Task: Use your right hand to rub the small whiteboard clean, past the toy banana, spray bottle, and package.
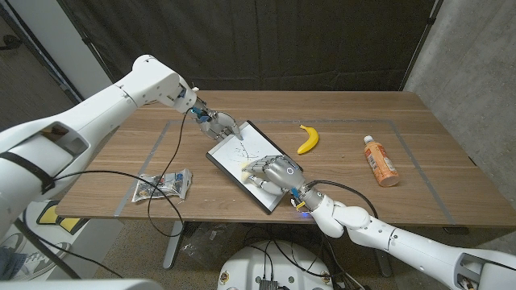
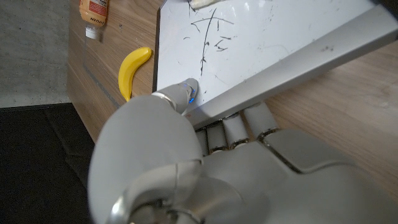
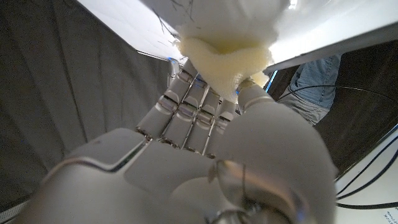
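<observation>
The right hand lay over the near part of the small white rectangular whiteboard with a dark frame, back up and fingers curled in; the right wrist view showed those fingers folded around a pale cream wad of soft foam-like material pressed against the white surface, so the hand was closed on the wad; in the head view a bit of that pale material showed at the fingertips, touching the board. The whiteboard lay near the middle of the wooden table, turned at an angle, one corner towards the near edge and the other towards the far left; dark pen strokes marked its far half, and the left wrist view showed the same scribbles on the white face. At the board's far left corner the left hand gripped the frame; the left wrist view showed its fingers tucked under the grey edge and its thumb over the top, so it held the board. To the right of the board, beyond the right hand, lay the yellow curved toy banana, near the board but apart from it; further right lay an orange plastic bottle with a white cap on its side, well apart from the banana. On the left near part of the table lay a crumpled silvery printed package, well apart from the board; a black cable crossed the table beside it.
</observation>
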